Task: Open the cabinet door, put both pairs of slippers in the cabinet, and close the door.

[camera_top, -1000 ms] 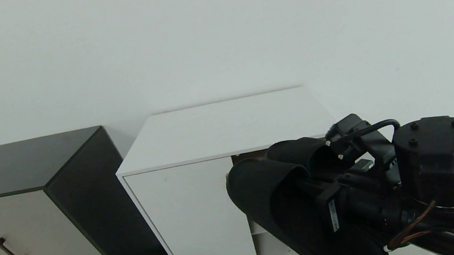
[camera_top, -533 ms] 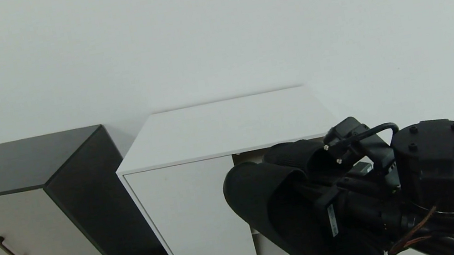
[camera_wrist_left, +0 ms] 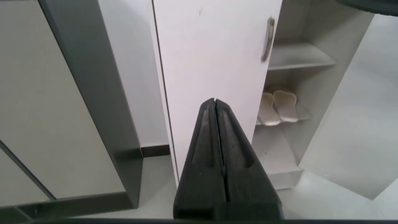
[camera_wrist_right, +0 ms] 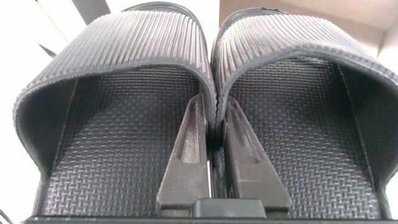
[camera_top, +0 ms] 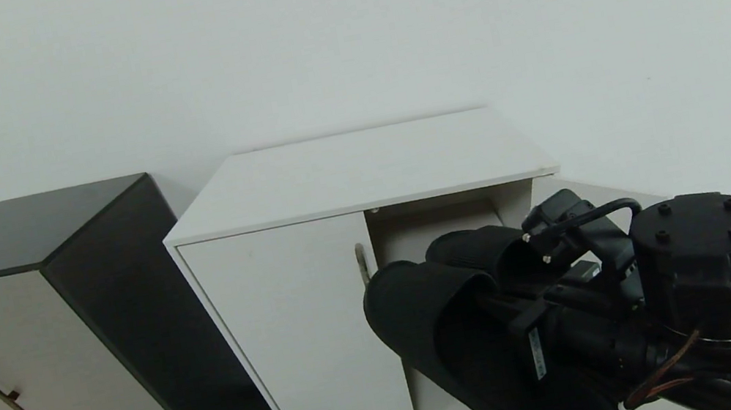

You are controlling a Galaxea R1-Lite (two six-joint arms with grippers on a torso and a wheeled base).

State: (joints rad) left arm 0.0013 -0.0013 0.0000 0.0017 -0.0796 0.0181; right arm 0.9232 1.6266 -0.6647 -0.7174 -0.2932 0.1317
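My right gripper (camera_wrist_right: 214, 121) is shut on the pair of black slippers (camera_wrist_right: 205, 74), pinching their two inner edges together. In the head view the black slippers (camera_top: 457, 308) hang in front of the white cabinet (camera_top: 345, 171), level with its open right half (camera_top: 435, 219). The left door (camera_top: 298, 335) is closed, with a handle (camera_top: 361, 262) at its inner edge. A white pair of slippers (camera_wrist_left: 283, 106) lies on the lower shelf inside the cabinet's open right half (camera_wrist_left: 311, 56). My left gripper (camera_wrist_left: 216, 143) is shut and empty, low in front of the closed door (camera_wrist_left: 211, 56).
A black cabinet (camera_top: 28, 232) with pale doors stands just left of the white one. A bare white wall (camera_top: 338, 39) rises behind both. Pale floor (camera_wrist_left: 354, 118) lies to the right of the cabinet.
The head camera has shifted, so both cabinets sit higher and more of the open right compartment shows. The right arm with the black slippers has hardly moved in the picture.
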